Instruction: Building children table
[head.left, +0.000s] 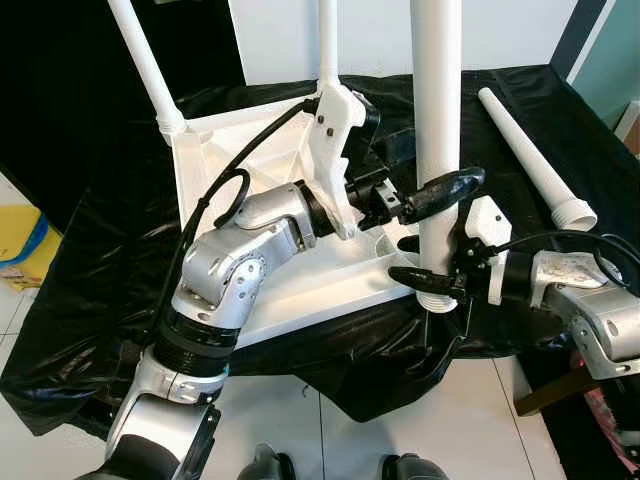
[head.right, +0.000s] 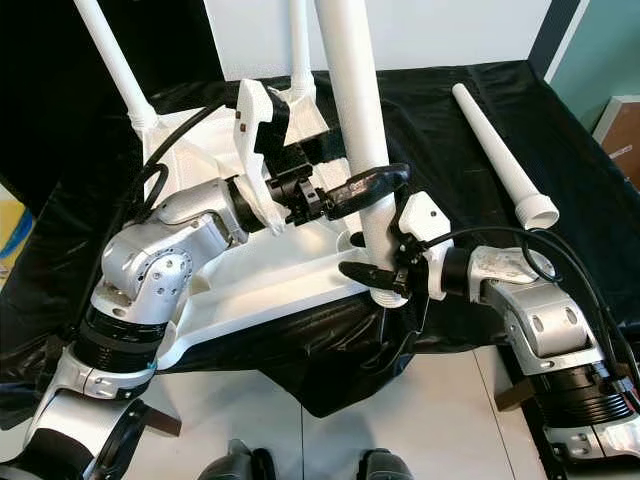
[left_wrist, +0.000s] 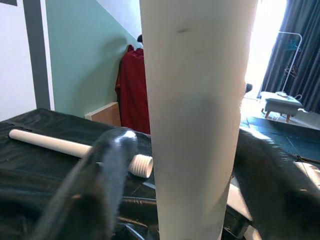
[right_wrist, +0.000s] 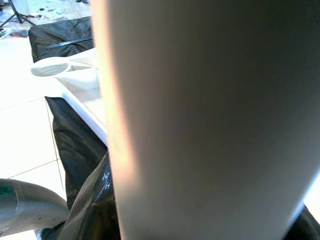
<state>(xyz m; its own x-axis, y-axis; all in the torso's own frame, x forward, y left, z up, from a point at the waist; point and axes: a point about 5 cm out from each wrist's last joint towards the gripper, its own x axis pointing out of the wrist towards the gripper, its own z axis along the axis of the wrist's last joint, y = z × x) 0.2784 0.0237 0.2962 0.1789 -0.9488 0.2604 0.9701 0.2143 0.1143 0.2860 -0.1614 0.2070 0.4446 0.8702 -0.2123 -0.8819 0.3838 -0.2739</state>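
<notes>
A white children's table top (head.left: 300, 285) lies upside down on a black cloth (head.left: 100, 290). Two white legs (head.left: 145, 65) (head.left: 328, 40) stand screwed in at its far side. A third white leg (head.left: 437, 120) stands upright at the near right corner. My left gripper (head.left: 440, 195) is open around this leg partway up; one black finger (left_wrist: 95, 185) lies beside the leg (left_wrist: 195, 125). My right gripper (head.left: 425, 262) is shut on the leg's threaded lower end, just above the corner. A fourth leg (head.left: 530, 155) lies loose on the cloth to the right.
The cloth's front edge hangs over white floor tiles (head.left: 300, 440). A yellow object (head.left: 20, 235) sits on the floor at the left, a wooden piece (head.left: 545, 395) low on the right. A red garment (left_wrist: 131, 90) hangs by the green wall beyond.
</notes>
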